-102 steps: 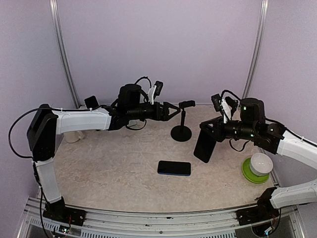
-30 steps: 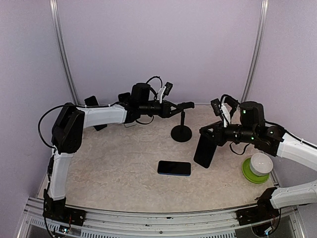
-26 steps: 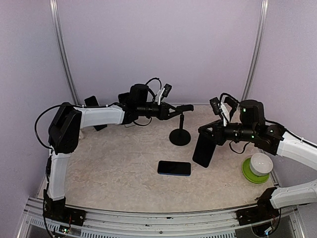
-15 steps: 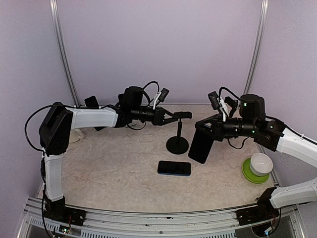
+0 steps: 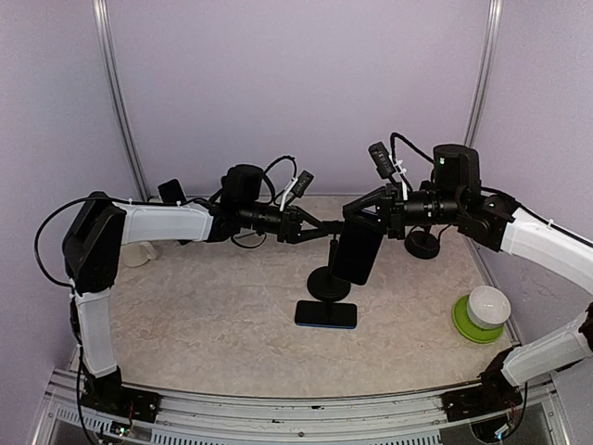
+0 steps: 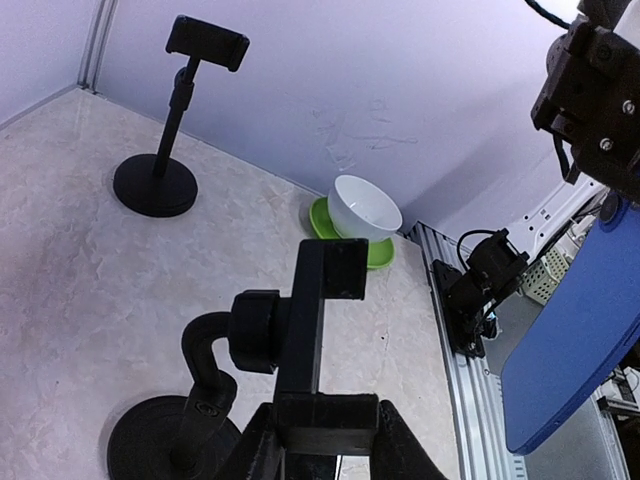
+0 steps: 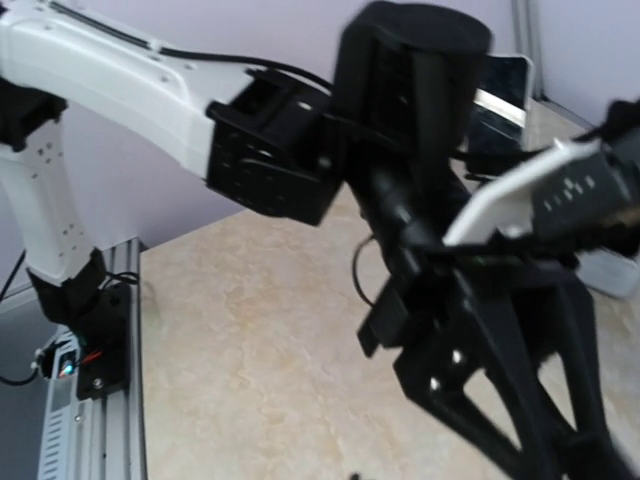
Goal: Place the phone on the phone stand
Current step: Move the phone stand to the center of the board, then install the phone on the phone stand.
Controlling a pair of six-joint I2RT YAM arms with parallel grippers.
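We see a pale, marbled tabletop (image 5: 185, 315) closed in by plain lilac walls (image 5: 296, 83) at the back and on both sides. Two slim metal poles (image 5: 116, 102) rise at the back corners, and a slotted aluminium rail (image 5: 278, 405) runs along the near edge. The light is soft and even.

blue phone (image 5: 357, 252) tilted midair, black phone stand (image 5: 327, 286) upright

Left arm (image 5: 167, 222), right arm (image 5: 542, 238) extended; right fingers (image 5: 375, 200) clamped.
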